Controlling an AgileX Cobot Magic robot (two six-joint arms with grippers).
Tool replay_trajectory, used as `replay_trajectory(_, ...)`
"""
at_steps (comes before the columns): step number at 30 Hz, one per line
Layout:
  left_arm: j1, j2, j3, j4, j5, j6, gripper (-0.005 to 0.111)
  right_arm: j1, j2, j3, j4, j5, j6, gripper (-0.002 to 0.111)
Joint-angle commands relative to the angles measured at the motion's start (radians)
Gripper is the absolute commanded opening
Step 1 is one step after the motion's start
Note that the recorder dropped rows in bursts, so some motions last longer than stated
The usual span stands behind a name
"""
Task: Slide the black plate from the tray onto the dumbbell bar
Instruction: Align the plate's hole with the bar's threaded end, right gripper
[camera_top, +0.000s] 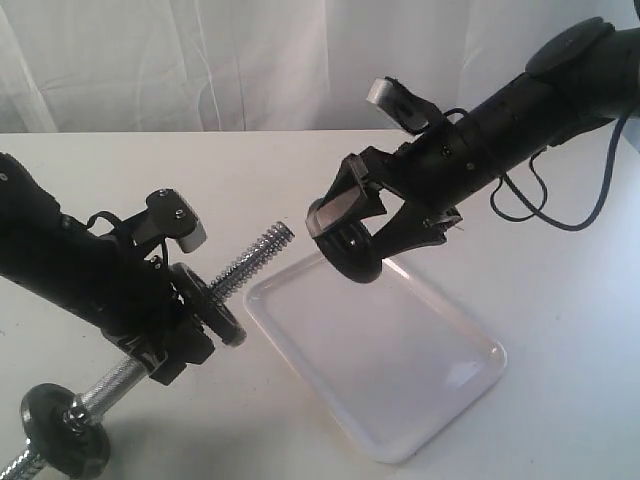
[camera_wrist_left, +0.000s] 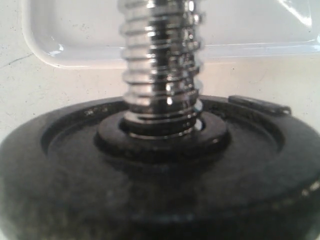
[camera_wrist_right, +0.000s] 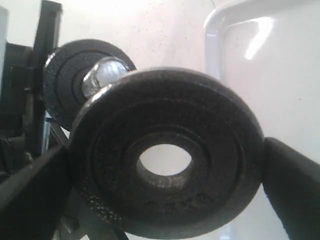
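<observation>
Right pincer (camera_top: 366, 232) pinches the black plate (camera_wrist_right: 215, 145) above the tray (camera_top: 400, 365); left pincer (camera_top: 182, 322) clamps the dumbbell bar (camera_top: 250, 258).

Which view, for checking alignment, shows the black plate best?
Right wrist view: the black plate fills it face-on, hole clear. Exterior view shows it small, in the right pincer; left wrist view misses it.
</observation>
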Motion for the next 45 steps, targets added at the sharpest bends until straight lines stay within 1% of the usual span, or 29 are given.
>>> replay_trajectory(1, -0.002, -0.049, -0.024, -0.052, -0.010, 0.012, 0.000, -0.009, -0.026, -0.012, 0.138, 0.021, -0.029, 0.000)
replay_trajectory(8, -0.002, -0.049, -0.024, -0.052, -0.010, 0.017, 0.000, -0.005, -0.026, -0.012, 0.213, 0.021, -0.029, 0.000)
replay_trajectory(16, -0.002, -0.049, -0.024, -0.062, 0.001, 0.016, 0.000, -0.005, -0.026, -0.012, 0.217, 0.021, -0.027, 0.000)
replay_trajectory(19, -0.002, -0.049, -0.024, -0.094, 0.019, 0.057, 0.000, -0.005, -0.026, -0.012, 0.217, 0.021, -0.027, 0.000)
replay_trajectory(22, -0.002, -0.049, -0.024, -0.164, 0.049, 0.129, 0.000, 0.000, -0.026, -0.012, 0.217, 0.021, -0.025, 0.000)
replay_trajectory(26, -0.002, -0.049, -0.024, -0.170, 0.057, 0.149, 0.000, 0.032, -0.026, -0.007, 0.209, 0.021, -0.025, 0.000)
replay_trajectory(37, -0.002, -0.049, -0.024, -0.170, 0.082, 0.156, 0.000, 0.032, -0.023, -0.007, 0.154, 0.021, -0.027, 0.000)
replay_trajectory(41, -0.002, -0.049, -0.024, -0.236, 0.112, 0.220, 0.000, 0.032, -0.019, -0.007, 0.165, 0.021, -0.032, 0.000)
replay_trajectory(45, -0.002, -0.049, -0.024, -0.239, 0.123, 0.230, 0.000, 0.032, -0.019, -0.007, 0.171, 0.021, -0.032, 0.000)
